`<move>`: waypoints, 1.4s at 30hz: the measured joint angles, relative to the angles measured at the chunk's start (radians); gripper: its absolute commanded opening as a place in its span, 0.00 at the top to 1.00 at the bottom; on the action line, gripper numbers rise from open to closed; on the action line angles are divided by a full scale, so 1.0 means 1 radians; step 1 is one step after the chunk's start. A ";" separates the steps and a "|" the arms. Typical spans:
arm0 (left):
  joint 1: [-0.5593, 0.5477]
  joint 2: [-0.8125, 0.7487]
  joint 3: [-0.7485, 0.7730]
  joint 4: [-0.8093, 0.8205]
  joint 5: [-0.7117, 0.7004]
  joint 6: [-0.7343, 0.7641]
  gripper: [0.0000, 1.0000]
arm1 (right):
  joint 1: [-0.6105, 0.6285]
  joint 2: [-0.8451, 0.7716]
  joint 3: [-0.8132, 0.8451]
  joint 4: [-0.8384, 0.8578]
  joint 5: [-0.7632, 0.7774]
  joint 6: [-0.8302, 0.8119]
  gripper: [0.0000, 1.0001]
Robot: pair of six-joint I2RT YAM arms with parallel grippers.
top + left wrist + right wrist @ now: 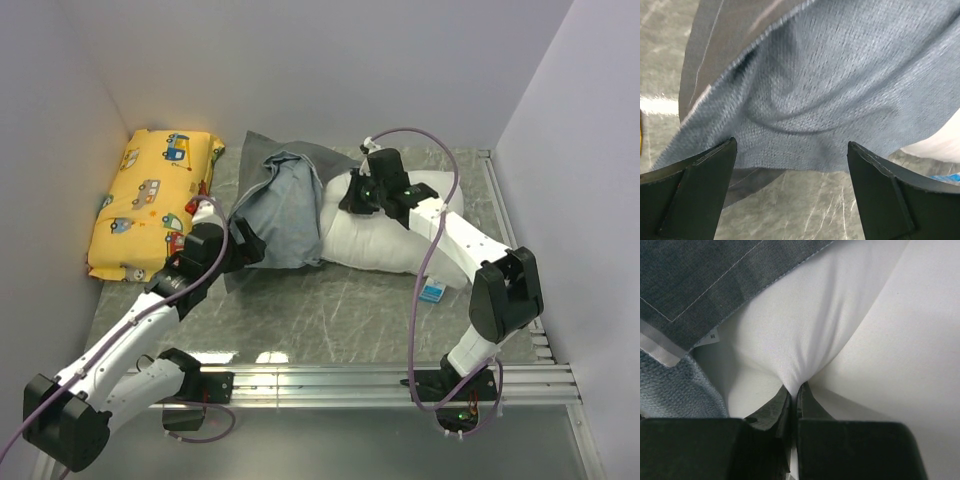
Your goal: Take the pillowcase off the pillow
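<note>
The white pillow [385,240] lies across the middle of the table, its right part bare. The dark grey pillowcase [280,205], turned partly inside out with its blue-grey inside showing, still covers the pillow's left end. My right gripper [352,196] is shut on a pinch of the white pillow [805,340] near the pillowcase hem [705,285]. My left gripper [250,243] is open at the pillowcase's left lower edge; in the left wrist view the blue-grey fabric [830,95] hangs just beyond my open gripper [792,165], with bare table between the fingers.
A yellow cartoon-car cushion [150,200] lies at the far left against the wall. A small blue and white tag [432,292] sticks out at the pillow's lower right. Grey walls close in the back and both sides. A metal rail [400,380] runs along the near edge.
</note>
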 measured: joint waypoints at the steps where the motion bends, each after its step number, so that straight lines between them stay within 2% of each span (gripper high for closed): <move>1: -0.006 0.001 -0.009 0.004 -0.001 -0.002 0.02 | -0.002 0.000 0.003 -0.007 0.002 -0.002 1.00; 14: -0.089 0.087 -0.061 0.006 -0.054 -0.008 0.02 | -0.013 -0.002 0.057 -0.090 0.031 -0.020 1.00; 17: -0.112 0.116 -0.061 0.006 -0.063 -0.008 0.04 | -0.017 -0.002 0.064 -0.102 0.037 -0.022 1.00; 23: -0.140 0.166 -0.061 0.006 -0.087 -0.002 0.25 | -0.018 -0.004 0.069 -0.117 0.047 -0.022 1.00; 24: -0.142 0.180 -0.061 0.006 -0.099 -0.001 0.35 | -0.018 -0.004 0.072 -0.120 0.048 -0.022 1.00; 28: -0.142 0.237 -0.060 0.006 -0.137 0.006 0.52 | -0.018 -0.010 0.078 -0.134 0.058 -0.024 1.00; 29: -0.142 0.251 -0.058 0.005 -0.149 0.009 0.63 | -0.018 -0.013 0.078 -0.138 0.061 -0.025 1.00; 30: -0.142 0.263 -0.053 0.005 -0.159 0.008 0.67 | -0.018 -0.016 0.078 -0.141 0.065 -0.026 1.00; 31: -0.142 0.277 -0.046 0.005 -0.171 0.013 0.78 | -0.019 -0.019 0.078 -0.145 0.069 -0.027 1.00; 34: -0.142 0.294 -0.027 0.003 -0.205 0.013 0.94 | -0.022 -0.032 0.078 -0.157 0.074 -0.033 1.00; 36: -0.142 0.293 -0.012 0.003 -0.229 0.017 0.99 | -0.026 -0.040 0.078 -0.166 0.076 -0.037 1.00; 40: -0.132 0.293 0.023 -0.002 -0.273 0.019 1.00 | -0.036 -0.054 0.077 -0.174 0.086 -0.041 1.00; 42: -0.093 0.289 0.036 0.000 -0.277 0.018 1.00 | -0.042 -0.060 0.077 -0.175 0.090 -0.042 1.00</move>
